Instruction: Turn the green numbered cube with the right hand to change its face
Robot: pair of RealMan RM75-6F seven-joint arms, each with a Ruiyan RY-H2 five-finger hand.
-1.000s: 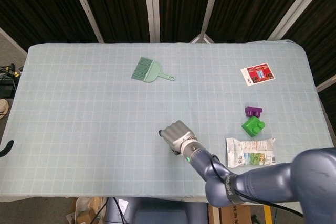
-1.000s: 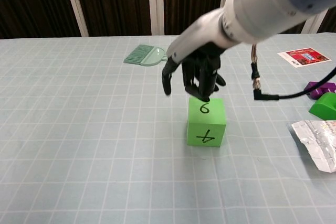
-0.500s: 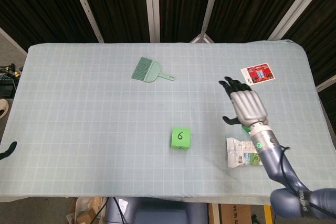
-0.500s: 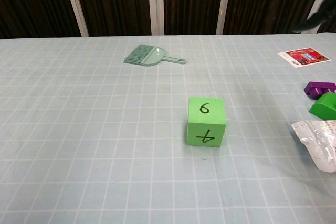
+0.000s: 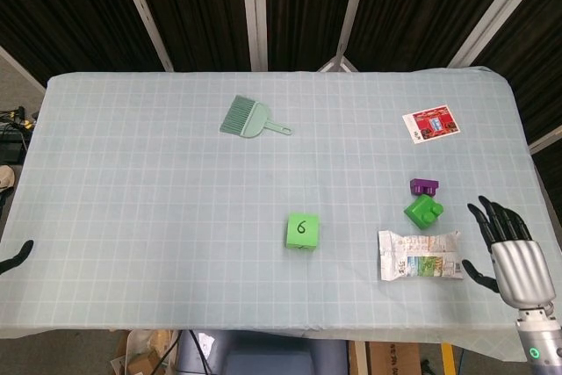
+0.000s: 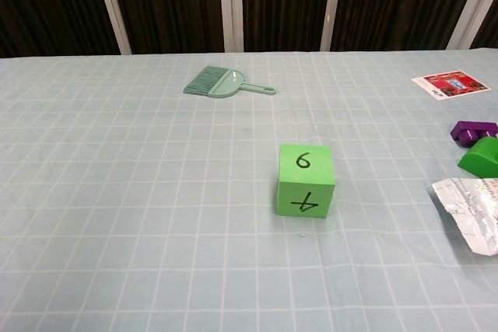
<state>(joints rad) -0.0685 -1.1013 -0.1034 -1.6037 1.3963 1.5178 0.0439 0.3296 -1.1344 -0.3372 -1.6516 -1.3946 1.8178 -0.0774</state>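
The green numbered cube (image 5: 301,232) (image 6: 306,179) sits alone near the table's front middle, with a 6 on its top face and a 4 on the side facing the chest camera. My right hand (image 5: 512,254) hovers over the table's right front corner, far from the cube, fingers spread and holding nothing. Only a dark fingertip of my left hand (image 5: 15,256) shows at the left edge of the head view. The chest view shows neither hand.
A green dustpan brush (image 5: 249,118) lies at the back middle. To the right are a red card (image 5: 431,123), a purple block (image 5: 424,187), a green block (image 5: 423,211) and a crumpled snack packet (image 5: 419,255).
My right hand let go of the cube's top, swung right across the table and now hovers over the right front corner. The cube has stayed in place.
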